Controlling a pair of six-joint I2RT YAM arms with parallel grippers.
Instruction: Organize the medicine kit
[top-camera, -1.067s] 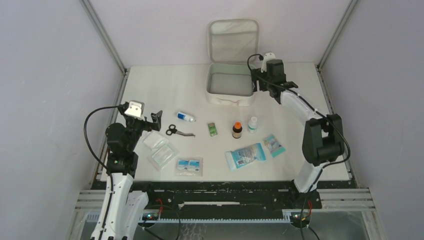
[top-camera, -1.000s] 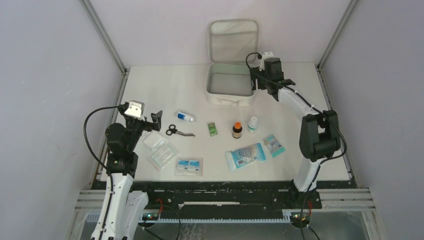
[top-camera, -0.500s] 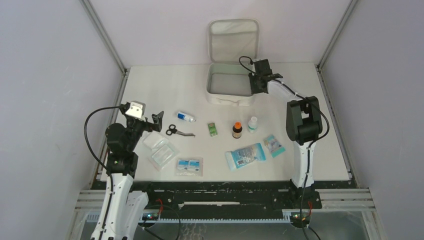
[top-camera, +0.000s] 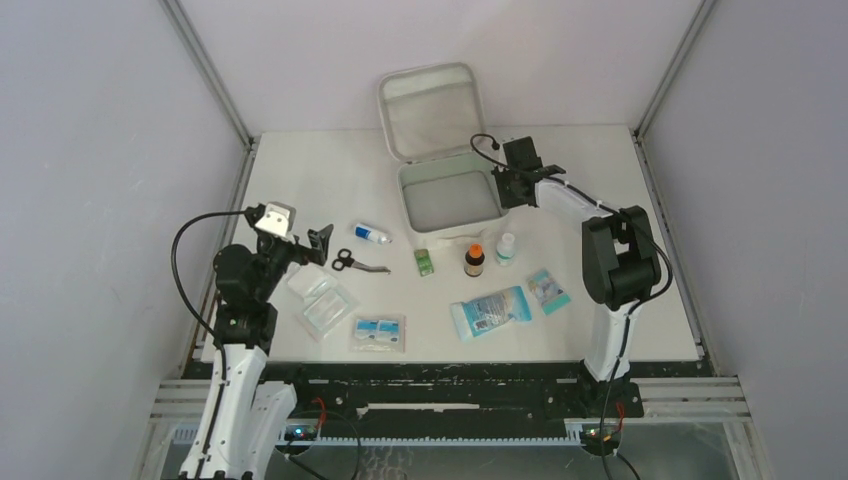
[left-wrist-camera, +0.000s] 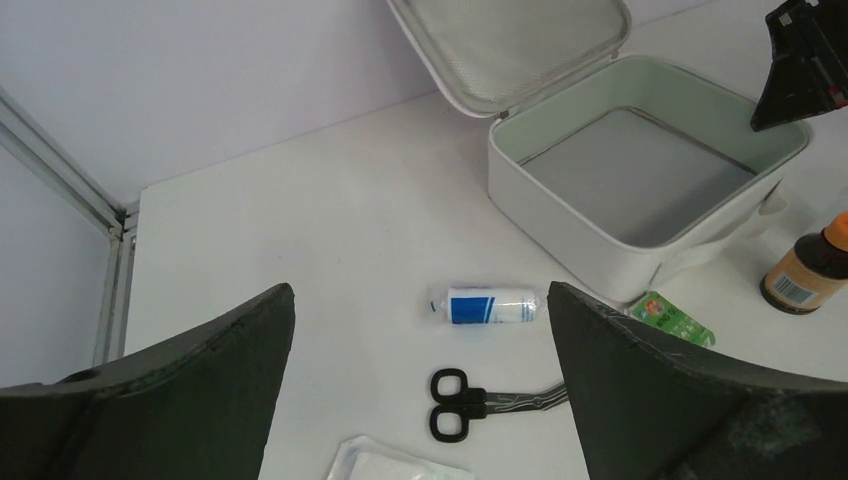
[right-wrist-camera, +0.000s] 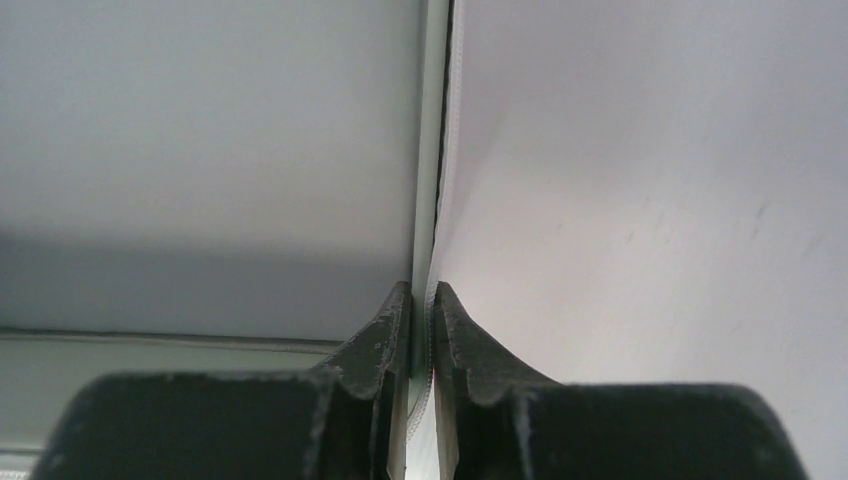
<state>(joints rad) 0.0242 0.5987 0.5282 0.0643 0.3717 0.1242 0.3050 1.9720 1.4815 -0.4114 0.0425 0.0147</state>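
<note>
The medicine kit (top-camera: 448, 200) is a white square case, lying turned a little on the table with its lid (top-camera: 428, 110) hinged up behind it. Its greyish inside holds nothing (left-wrist-camera: 640, 190). My right gripper (top-camera: 503, 187) is at the kit's right wall. In the right wrist view the gripper (right-wrist-camera: 422, 290) is shut on the thin rim of that wall (right-wrist-camera: 428, 150). My left gripper (top-camera: 322, 243) hangs open at the left, above the table. Between its wide fingers (left-wrist-camera: 420, 290) I see only loose items lying on the table.
In front of the kit lie a blue-and-white bandage roll (top-camera: 371, 234), black scissors (top-camera: 355, 262), a green packet (top-camera: 425, 261), a brown bottle with an orange cap (top-camera: 474, 260) and a small white bottle (top-camera: 506, 248). Blue packets (top-camera: 490, 312) and clear gauze packs (top-camera: 320, 295) lie nearer.
My right gripper closed on the kit's right wall and drew the kit nearer and to the left, turning it. The left arm has barely moved.
</note>
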